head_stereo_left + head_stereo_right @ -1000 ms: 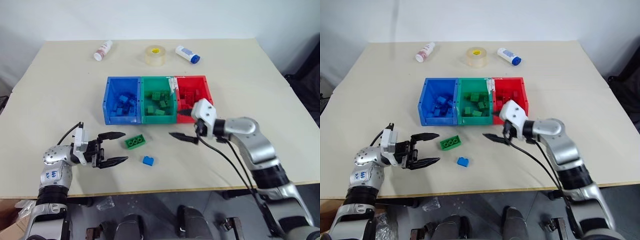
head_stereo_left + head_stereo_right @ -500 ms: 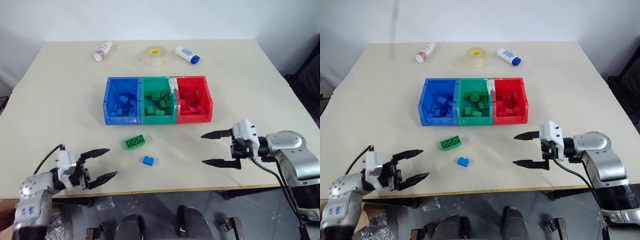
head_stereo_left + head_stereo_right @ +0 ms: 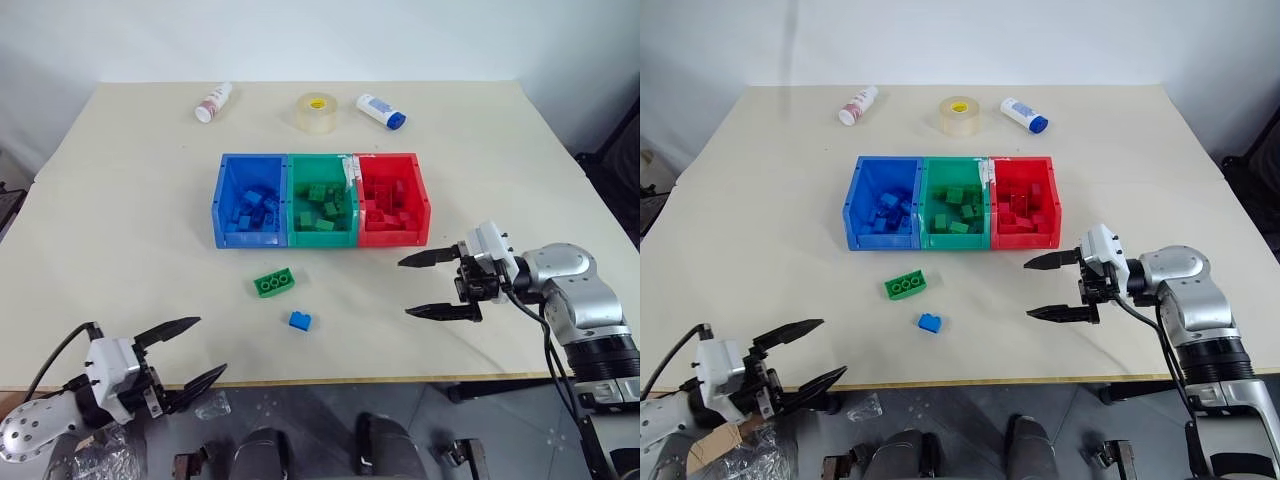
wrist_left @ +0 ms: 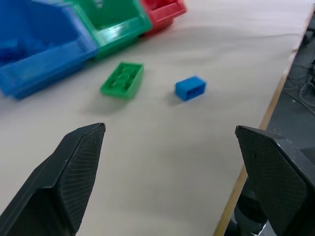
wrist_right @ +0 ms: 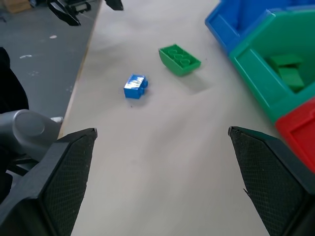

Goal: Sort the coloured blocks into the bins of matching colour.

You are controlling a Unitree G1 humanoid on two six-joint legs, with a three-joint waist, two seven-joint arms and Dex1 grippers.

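Bricks lie loose on the bench: a long green brick [image 3: 272,283] and a blue brick [image 3: 299,320], below the bins [image 3: 320,198], whose piled contents blur together. Left tool [image 3: 186,358] and right tool [image 3: 436,285] gape, empty.

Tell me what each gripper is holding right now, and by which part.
Nothing is held. The left gripper and the right gripper are both open and empty; the green brick and the blue brick lie loose on the table.

I'm looking at a bare lab test space: a plain beige table [image 3: 120,180] against a blank white wall [image 3: 300,35], cables on grey floor at lower right.
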